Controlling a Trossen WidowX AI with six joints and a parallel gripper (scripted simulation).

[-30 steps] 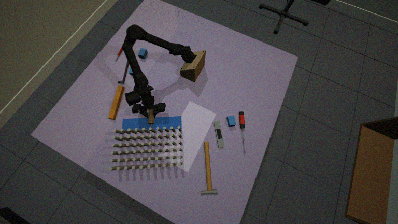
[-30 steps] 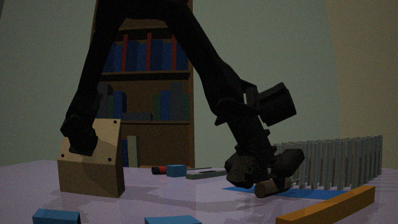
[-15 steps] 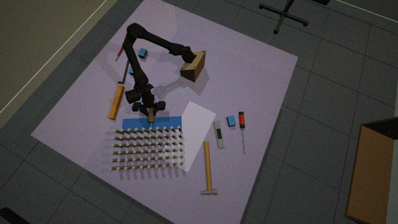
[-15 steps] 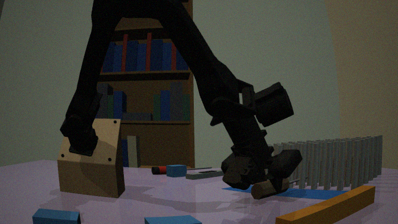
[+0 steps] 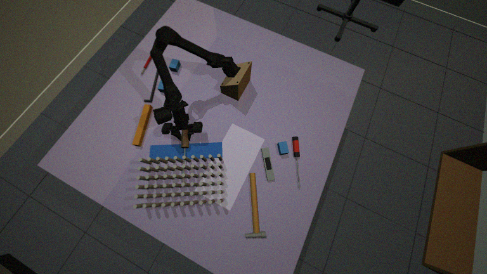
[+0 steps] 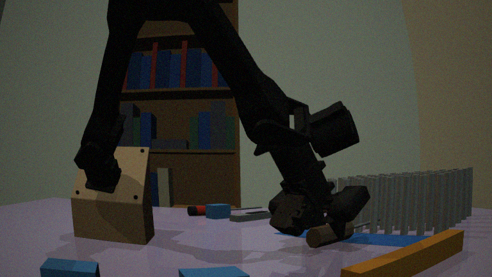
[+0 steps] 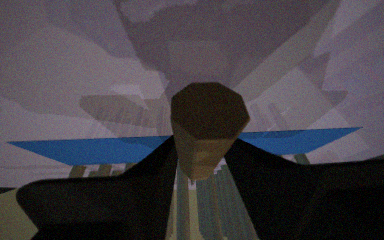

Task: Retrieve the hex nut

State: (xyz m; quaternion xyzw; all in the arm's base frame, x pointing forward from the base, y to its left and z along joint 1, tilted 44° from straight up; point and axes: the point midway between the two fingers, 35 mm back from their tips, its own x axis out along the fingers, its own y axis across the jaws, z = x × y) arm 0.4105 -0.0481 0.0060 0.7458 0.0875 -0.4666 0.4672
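On the lilac bench point(image 5: 305, 87), our gripper point(image 5: 184, 137) is clamped on a wooden-handled hook tool point(image 5: 184, 139) over the blue strip point(image 5: 204, 149), its thin shaft entering the spacers point(image 5: 179, 181). We cannot spot the nut; extraction, tool put-down and release remain.

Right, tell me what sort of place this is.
Probably an office or study turned workshop: a bookcase full of books stands behind the table, and an office chair base sits on the tiled floor.
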